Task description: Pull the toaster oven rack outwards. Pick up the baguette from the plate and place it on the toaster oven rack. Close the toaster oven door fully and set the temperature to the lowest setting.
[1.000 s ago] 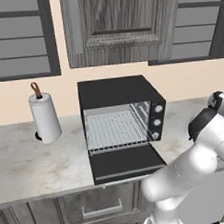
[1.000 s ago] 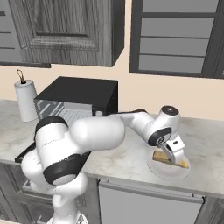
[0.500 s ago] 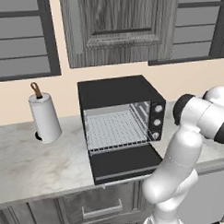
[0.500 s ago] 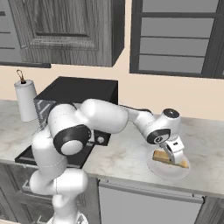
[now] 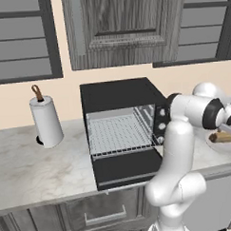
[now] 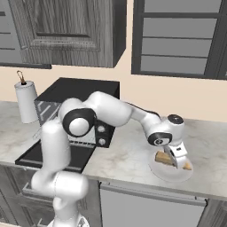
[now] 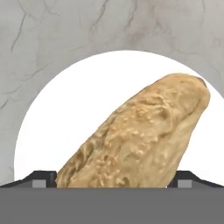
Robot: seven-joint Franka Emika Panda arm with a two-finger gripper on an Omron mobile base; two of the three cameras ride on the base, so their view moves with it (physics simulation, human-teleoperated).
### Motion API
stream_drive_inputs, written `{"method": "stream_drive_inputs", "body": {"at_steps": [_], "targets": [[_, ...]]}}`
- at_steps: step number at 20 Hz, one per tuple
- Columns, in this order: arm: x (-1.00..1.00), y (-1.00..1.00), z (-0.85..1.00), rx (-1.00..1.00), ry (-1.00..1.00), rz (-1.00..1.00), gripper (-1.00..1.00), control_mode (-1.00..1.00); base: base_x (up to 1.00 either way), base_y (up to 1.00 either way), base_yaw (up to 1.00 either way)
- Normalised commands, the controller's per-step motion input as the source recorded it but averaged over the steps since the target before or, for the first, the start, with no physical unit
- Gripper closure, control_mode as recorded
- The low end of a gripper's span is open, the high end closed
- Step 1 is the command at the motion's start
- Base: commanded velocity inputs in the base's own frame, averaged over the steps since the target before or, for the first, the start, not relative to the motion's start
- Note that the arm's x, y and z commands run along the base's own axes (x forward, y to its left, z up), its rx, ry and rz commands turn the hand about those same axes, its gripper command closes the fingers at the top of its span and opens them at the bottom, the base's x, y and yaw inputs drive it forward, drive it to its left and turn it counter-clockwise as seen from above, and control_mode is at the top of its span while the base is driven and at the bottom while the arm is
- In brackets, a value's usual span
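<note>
Gripper at lower right of the right base view, poised over the baguette with jaws spread wide; the hand view shows one tip at each lower corner flanking the loaf, nothing gripped yet. Baguette lies diagonally on the plate, white rim bare at upper left, marble counter beyond. Toaster oven at centre of the left base view: door dropped flat, rack exposed to receive the loaf. Open counter separates plate from oven; the lowered door projects past the counter edge, so the carry probably must pass above it.
</note>
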Motion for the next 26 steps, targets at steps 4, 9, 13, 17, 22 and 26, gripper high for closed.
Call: {"method": "stream_drive_inputs", "body": {"at_steps": [4,9,13,17,22,26], "targets": [[0.01,0.0,-0.01,0.0,0.0,0.0,1.0,-1.0,0.0,0.0,0.0],[-0.13,-0.01,0.39,0.03,-0.17,0.0,1.0,-1.0,0.0,0.0,0.0],[-0.58,0.06,0.98,0.0,-0.44,0.0,1.0,-1.0,0.0,0.0,0.0],[-1.0,0.69,0.74,-0.12,-0.56,0.02,1.0,-1.0,0.0,0.0,0.0],[-0.98,0.89,0.71,-0.22,-0.52,0.08,1.0,-1.0,0.0,0.0,0.0],[-0.87,1.0,0.85,-0.45,-0.11,0.18,1.0,-1.0,0.0,0.0,0.0]]}}
